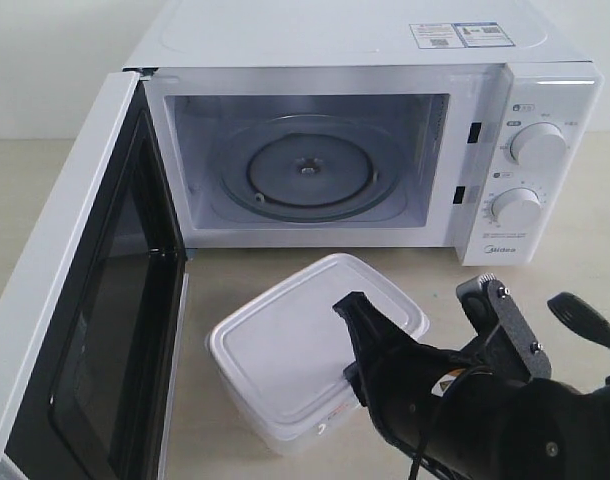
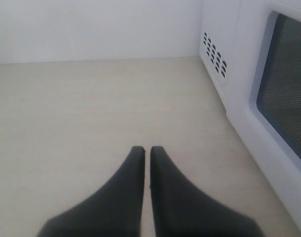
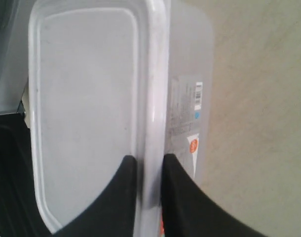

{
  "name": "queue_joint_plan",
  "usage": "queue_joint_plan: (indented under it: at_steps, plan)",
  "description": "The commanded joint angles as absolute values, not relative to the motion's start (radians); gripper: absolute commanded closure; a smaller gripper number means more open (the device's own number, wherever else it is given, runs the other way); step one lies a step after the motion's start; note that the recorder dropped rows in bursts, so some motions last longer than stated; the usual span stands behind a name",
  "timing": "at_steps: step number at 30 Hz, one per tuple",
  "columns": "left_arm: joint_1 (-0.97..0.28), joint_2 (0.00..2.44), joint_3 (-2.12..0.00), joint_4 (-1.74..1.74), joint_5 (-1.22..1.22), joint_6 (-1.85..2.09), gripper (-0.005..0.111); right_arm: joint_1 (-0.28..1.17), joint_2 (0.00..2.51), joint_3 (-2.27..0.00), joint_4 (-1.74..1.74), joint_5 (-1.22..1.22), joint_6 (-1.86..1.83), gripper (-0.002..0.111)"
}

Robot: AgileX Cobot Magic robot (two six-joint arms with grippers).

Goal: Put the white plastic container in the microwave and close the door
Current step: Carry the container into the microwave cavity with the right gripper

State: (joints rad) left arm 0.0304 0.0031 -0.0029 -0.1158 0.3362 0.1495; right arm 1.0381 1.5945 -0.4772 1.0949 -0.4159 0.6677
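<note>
The white plastic container [image 1: 285, 345] is in front of the open microwave [image 1: 365, 45], lid on, its label [image 3: 187, 113] on the side wall. My right gripper [image 1: 357, 345] is shut on the container's rim at its near right edge: in the right wrist view the gripper [image 3: 149, 160] has one finger on the lid [image 3: 86, 98] and one against the side wall. I cannot tell whether the box is resting on the table or just off it. The door [image 1: 75, 300] stands wide open at the left. My left gripper [image 2: 147, 150] is shut on nothing, beside the door's outer face [image 2: 286, 113].
The glass turntable [image 1: 307, 172] lies bare inside the cavity. Two dials [image 1: 538, 145] are on the right panel. The microwave's vented side wall [image 2: 214, 54] rises past the left gripper. Beige tabletop [image 1: 585, 220] surrounds the microwave.
</note>
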Motion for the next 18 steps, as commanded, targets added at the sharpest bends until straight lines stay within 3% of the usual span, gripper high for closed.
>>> queue_joint_plan:
  at_steps: [1,18]
  plan:
    - [0.025,0.0,0.0,-0.115,0.335,0.157,0.102,1.034,1.597,-0.478,1.09,-0.41,0.622,0.108]
    - [0.025,0.0,0.0,-0.115,0.335,0.157,0.102,1.034,1.438,-0.478,1.121,-0.422,0.528,0.108]
